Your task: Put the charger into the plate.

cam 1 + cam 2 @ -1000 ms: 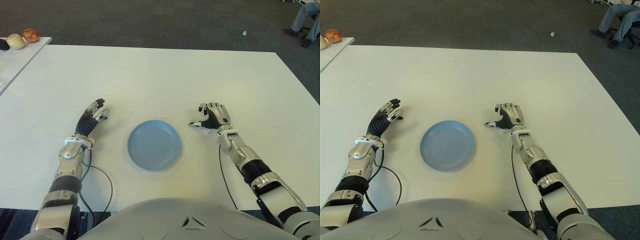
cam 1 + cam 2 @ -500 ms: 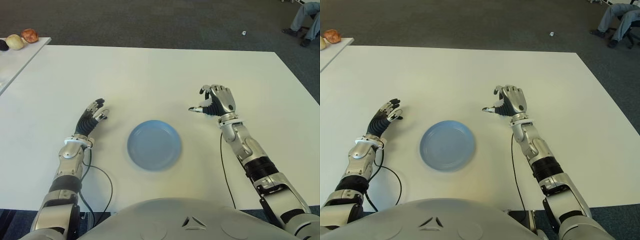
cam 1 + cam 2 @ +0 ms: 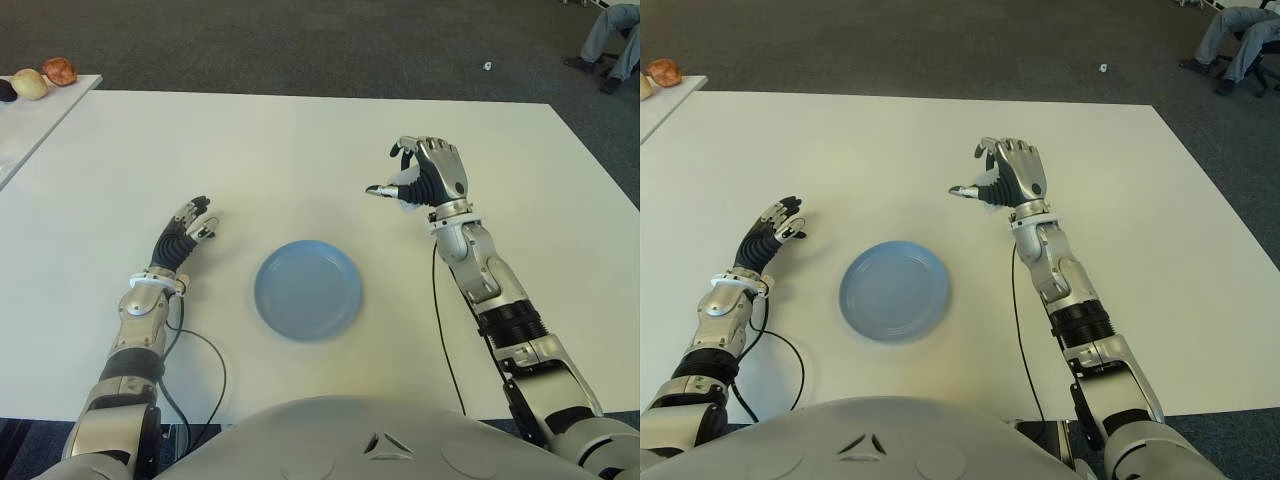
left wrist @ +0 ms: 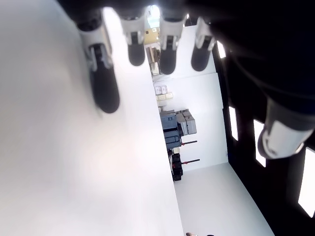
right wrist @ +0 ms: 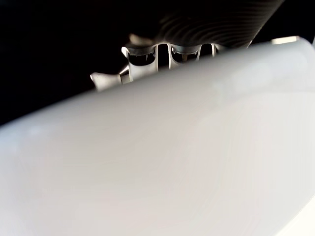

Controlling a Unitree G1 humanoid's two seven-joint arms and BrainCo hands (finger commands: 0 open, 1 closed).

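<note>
A round blue plate (image 3: 308, 290) lies on the white table (image 3: 300, 150) just in front of me. My right hand (image 3: 425, 182) is raised above the table, beyond and to the right of the plate, its fingers curled around a white charger (image 3: 404, 192). The charger's pale body (image 5: 162, 162) fills most of the right wrist view, with the fingers (image 5: 147, 56) showing over its edge. My left hand (image 3: 186, 233) shows to the left of the plate with its fingers (image 4: 106, 88) stretched out and nothing in them.
A second table (image 3: 30, 120) at the far left carries a few round items (image 3: 45, 76). A person's legs (image 3: 612, 40) show at the far right on the dark carpet. Black cables (image 3: 205, 360) trail from both forearms towards me.
My right hand has risen from the table beside the plate's right rim and moved farther away, keeping the charger in its fingers. The left hand has not moved.
</note>
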